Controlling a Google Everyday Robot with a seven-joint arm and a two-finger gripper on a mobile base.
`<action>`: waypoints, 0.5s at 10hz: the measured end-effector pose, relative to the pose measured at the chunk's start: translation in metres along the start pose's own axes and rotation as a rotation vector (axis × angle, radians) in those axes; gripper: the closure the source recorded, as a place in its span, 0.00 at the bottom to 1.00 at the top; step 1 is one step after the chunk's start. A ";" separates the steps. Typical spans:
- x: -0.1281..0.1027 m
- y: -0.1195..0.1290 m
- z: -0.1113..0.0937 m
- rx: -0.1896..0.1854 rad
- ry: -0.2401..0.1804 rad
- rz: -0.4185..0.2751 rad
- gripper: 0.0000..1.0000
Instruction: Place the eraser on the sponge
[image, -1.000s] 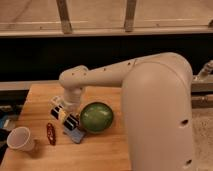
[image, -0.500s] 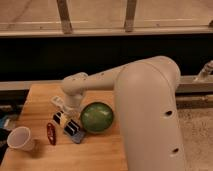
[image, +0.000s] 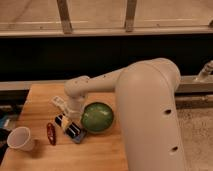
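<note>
Arm (image: 145, 100) reaches in from the right, over the wooden bench (image: 40, 95), wrist bent downward at left-centre.

Gripper (image: 69, 114): directly under the wrist, low over the bench, just left of the green bowl (image: 97, 117). Jaws together. Wrist hides most of them, so it cannot be told whether anything is pinched between them.

Eraser (image: 67, 125): black block, lying diagonally, upper-left to lower-right, immediately below the gripper. Its middle meets the gripper. Lower-right end overlaps the sponge (image: 79, 136). Cannot tell whether it rests on the sponge or is carried just above it.

Sponge: blue pad flat on the bench, just beside the bowl's lower-left rim, partly covered by the eraser.

Other items:
- White object (image: 58, 102) on the bench, just left of the wrist, tilted.
- Red-brown oblong (image: 51, 133), left of the eraser, near but apart from it.
- White cup (image: 20, 138), upright, at the bench's left edge, well apart from the sponge.

Bowl upright, close to the arm.
</note>
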 end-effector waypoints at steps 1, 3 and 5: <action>0.001 0.000 0.003 -0.007 0.003 0.004 1.00; 0.004 -0.005 0.012 -0.031 0.015 0.015 0.90; 0.005 -0.009 0.017 -0.043 0.019 0.025 0.72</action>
